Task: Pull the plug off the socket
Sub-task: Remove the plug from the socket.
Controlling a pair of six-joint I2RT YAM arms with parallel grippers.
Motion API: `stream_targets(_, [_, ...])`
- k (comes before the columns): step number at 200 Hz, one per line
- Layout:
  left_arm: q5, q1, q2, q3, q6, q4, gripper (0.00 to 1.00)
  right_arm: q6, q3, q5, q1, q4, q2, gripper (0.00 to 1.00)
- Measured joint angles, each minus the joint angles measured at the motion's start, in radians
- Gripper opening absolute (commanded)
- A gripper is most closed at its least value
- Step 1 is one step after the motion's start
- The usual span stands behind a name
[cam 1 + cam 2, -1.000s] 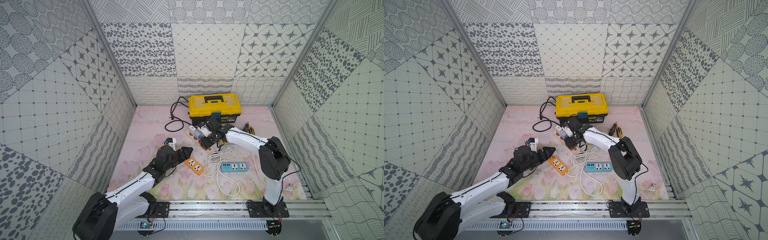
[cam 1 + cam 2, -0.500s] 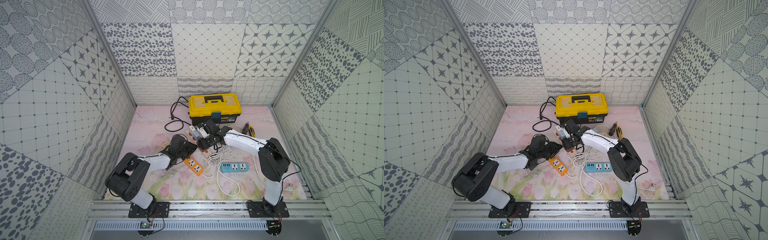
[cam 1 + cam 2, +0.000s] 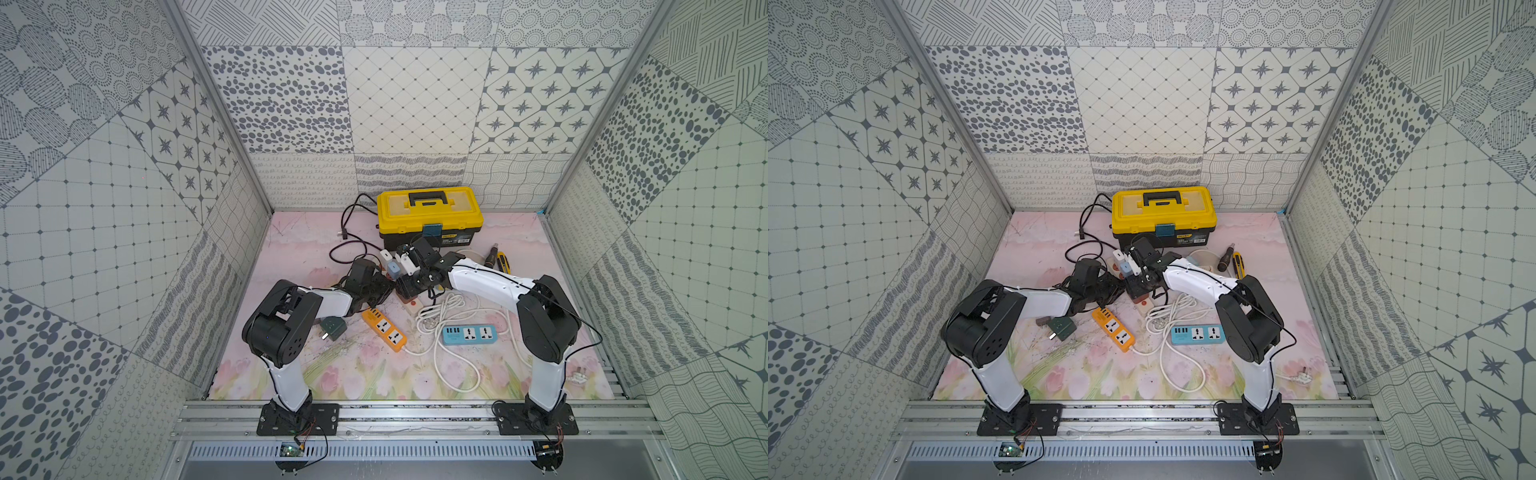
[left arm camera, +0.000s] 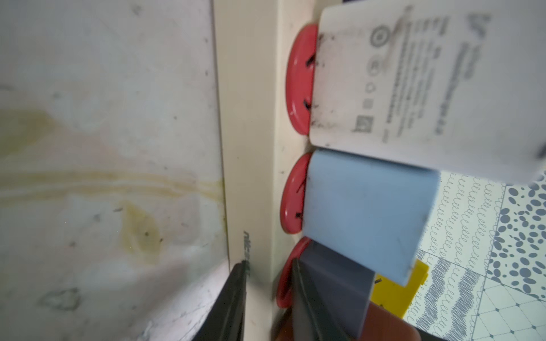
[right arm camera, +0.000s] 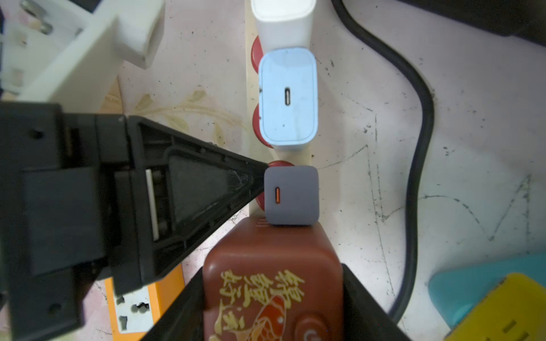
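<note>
A cream power strip (image 4: pixel 251 147) with red sockets lies mid-mat in both top views (image 3: pixel 413 308) (image 3: pixel 1144 305). Four plugs stand in it in a row: white (image 5: pixel 282 20), light blue (image 5: pixel 288 97), grey (image 5: pixel 291 195) and a brown-red plug with gold fish art (image 5: pixel 271 280). My right gripper (image 5: pixel 273 301) (image 3: pixel 409 286) is shut on the brown-red plug, a finger on each flank. My left gripper (image 4: pixel 267 295) (image 3: pixel 384 286) comes in from the side, closing on the strip's edge beside the grey plug (image 4: pixel 339 280).
A yellow toolbox (image 3: pixel 430 212) stands behind the strip. An orange strip (image 3: pixel 383 330), a blue strip (image 3: pixel 469 334) and coiled white cable (image 3: pixel 440 307) lie in front. A green adapter (image 3: pixel 332 328) sits by the left arm, a black cable (image 3: pixel 353 245) at the back left.
My left arm has folded back and its gripper has moved right to the cream strip, its jaws narrowing onto the strip's edge. The right gripper has kept its hold.
</note>
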Motion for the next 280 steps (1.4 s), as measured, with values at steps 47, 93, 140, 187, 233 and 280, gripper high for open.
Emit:
stream_targets(47, [0.023, 0.006, 0.026, -0.01, -0.02, 0.046, 0.24, 0.0, 0.003, 0.02, 0.006, -0.003, 0.0, 0.5])
stream_targets(93, [0.031, 0.01, 0.039, -0.051, -0.038, 0.134, 0.24, 0.001, 0.053, -0.005, -0.021, -0.061, 0.025, 0.5])
stream_targets(140, [0.047, 0.012, 0.056, -0.065, -0.054, 0.2, 0.23, -0.008, 0.008, -0.049, -0.04, -0.018, 0.002, 0.49])
stream_targets(187, [0.051, 0.013, 0.061, -0.057, -0.054, 0.197, 0.23, 0.009, 0.034, 0.152, 0.053, -0.043, 0.006, 0.5])
stream_targets(233, [0.06, 0.016, 0.074, -0.045, -0.053, 0.204, 0.23, 0.004, 0.11, 0.081, -0.005, -0.134, 0.043, 0.5])
stream_targets(280, [0.084, 0.017, 0.089, -0.031, -0.053, 0.208, 0.23, 0.002, -0.027, 0.025, -0.027, -0.007, -0.031, 0.49])
